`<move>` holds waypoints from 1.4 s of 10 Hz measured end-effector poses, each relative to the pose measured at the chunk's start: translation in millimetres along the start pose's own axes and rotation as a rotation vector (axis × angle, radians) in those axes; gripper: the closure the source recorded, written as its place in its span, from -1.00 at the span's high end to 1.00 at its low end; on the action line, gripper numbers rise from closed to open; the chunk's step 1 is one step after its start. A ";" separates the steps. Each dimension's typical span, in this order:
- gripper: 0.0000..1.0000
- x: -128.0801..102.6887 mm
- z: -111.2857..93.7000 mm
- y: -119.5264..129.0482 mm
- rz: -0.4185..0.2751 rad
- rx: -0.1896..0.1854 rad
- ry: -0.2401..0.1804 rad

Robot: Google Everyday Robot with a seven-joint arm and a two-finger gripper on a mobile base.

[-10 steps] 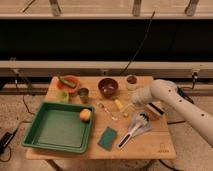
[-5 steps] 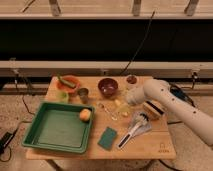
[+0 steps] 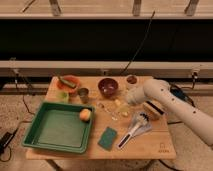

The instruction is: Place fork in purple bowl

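The fork [image 3: 107, 111] is a thin silvery piece lying flat on the wooden table [image 3: 155, 142], just in front of the purple bowl [image 3: 108, 86]. The purple bowl is round and dark maroon and stands at the back middle of the table. My gripper [image 3: 127, 99] is at the end of the white arm that reaches in from the right. It hangs low over the table, right of the fork and in front and to the right of the bowl, next to a yellow corn cob [image 3: 120, 105].
A green tray [image 3: 55, 130] fills the front left, with an orange fruit [image 3: 85, 115] at its right rim. An orange bowl [image 3: 67, 83] and a grey metal cup [image 3: 83, 93] stand back left. A white-handled utensil [image 3: 133, 130], a teal sponge [image 3: 107, 138] and a brush [image 3: 152, 110] lie to the front right.
The arm has barely moved, the gripper staying near the corn cob and fork. The objects have not moved.
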 end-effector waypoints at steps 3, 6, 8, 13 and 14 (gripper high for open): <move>0.60 -14.8 18.6 12.4 -0.007 -0.009 -0.018; 0.60 -36.2 46.4 27.8 -0.015 -0.030 -0.031; 0.60 -37.3 56.4 31.5 -0.008 -0.042 -0.037; 0.60 -22.2 77.4 35.3 0.042 -0.061 -0.031; 0.60 -20.4 81.0 37.6 0.049 -0.066 -0.031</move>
